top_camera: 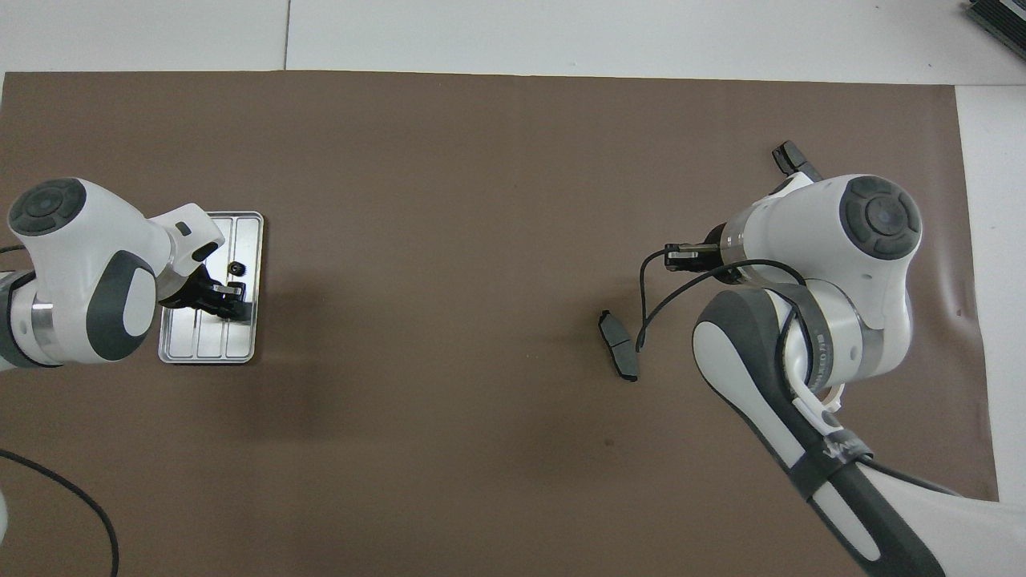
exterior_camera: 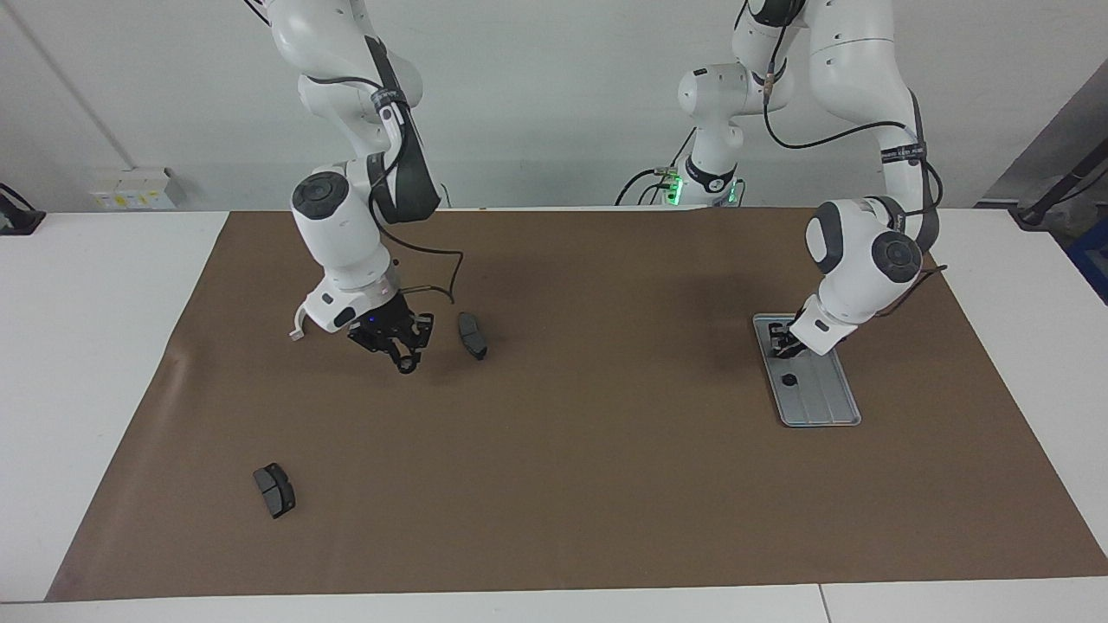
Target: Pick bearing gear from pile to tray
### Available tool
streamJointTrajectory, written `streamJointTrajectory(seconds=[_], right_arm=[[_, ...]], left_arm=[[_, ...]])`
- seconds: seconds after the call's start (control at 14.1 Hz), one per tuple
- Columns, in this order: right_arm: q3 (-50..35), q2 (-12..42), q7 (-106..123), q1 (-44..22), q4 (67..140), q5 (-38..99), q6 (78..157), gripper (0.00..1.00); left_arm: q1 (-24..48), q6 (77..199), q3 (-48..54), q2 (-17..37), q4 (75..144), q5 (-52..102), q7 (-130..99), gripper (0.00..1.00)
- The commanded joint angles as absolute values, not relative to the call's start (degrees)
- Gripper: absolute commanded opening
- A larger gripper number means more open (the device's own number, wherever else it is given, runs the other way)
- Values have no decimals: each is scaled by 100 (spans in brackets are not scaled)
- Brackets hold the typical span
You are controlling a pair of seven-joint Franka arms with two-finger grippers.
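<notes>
You have the brown mat (exterior_camera: pixel 606 484) under everything, and at the left arm's end sits the tray (exterior_camera: pixel 822 407) with one small black round piece (exterior_camera: pixel 789 379) in it — the left gripper (exterior_camera: pixel 784 343) hangs over the tray's farther end, at that piece's 12 o'clock in the facing view. I cannot tell its state. The right gripper (exterior_camera: pixel 405 362) is low over the mat, partly closed, most likely on something, with one brake pad (exterior_camera: pixel 473 335) at its 3 o'clock and another brake pad (exterior_camera: pixel 274 490) well apart at 7 o'clock.
</notes>
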State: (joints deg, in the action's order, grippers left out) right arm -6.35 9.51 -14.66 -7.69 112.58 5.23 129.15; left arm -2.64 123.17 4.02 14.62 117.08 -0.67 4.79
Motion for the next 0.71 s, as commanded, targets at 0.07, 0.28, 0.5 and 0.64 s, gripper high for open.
streamJointTrajectory(seconds=[0.07,0.28,0.5,0.64], right_arm=[[-1360,1423,-3097,-782,10478,528,12841,0],[-2045,2072,-4880,-870,9802,-233,12928,0],[-2714,2792,-6500,-949,9379,-1332,13060,0],[-2987,3337,-7369,-1019,9107,-2324,13165,0]], left_arm=[[-316,12419,431,1134,11866,-62,571,84],[-273,12366,431,1037,11743,-62,545,100],[-202,12165,457,1081,11375,8,396,100],[-202,11963,483,1125,11102,175,255,100]])
